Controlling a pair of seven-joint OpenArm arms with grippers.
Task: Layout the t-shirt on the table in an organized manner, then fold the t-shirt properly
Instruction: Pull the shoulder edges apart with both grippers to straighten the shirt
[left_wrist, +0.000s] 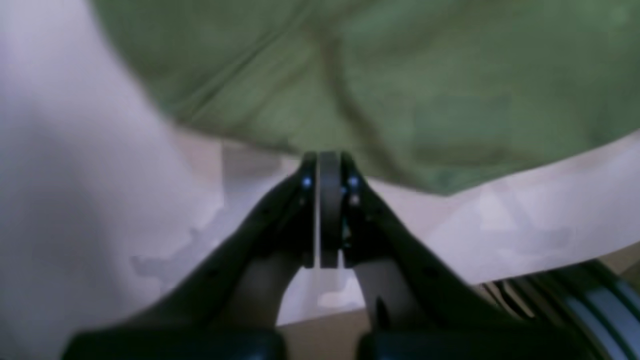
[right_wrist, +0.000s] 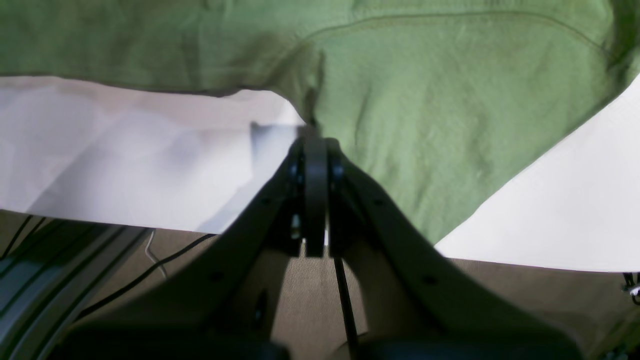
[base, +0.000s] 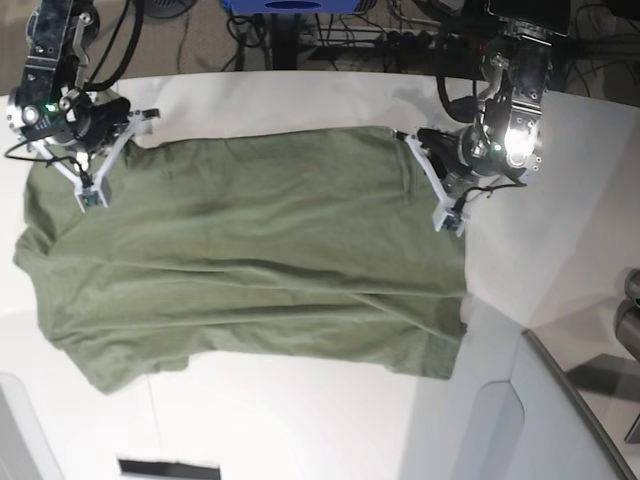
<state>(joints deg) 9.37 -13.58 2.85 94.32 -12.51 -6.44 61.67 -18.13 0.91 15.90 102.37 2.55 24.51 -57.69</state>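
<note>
T-shirt lies spread across the white worktop, still rumpled along its near hem; the laying-out step is in hand. Right claw is closed at one far corner, left claw closed at the other, whether pinching cloth unclear. Next move likely calls for opening the left claw, then closing it again.

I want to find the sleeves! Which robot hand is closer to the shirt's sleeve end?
Right. The right gripper sits over the t-shirt by its sleeves; the left gripper is at the opposite, hem end.

1 t-shirt, 1 table, 2 grippers: left gripper, right gripper
</note>
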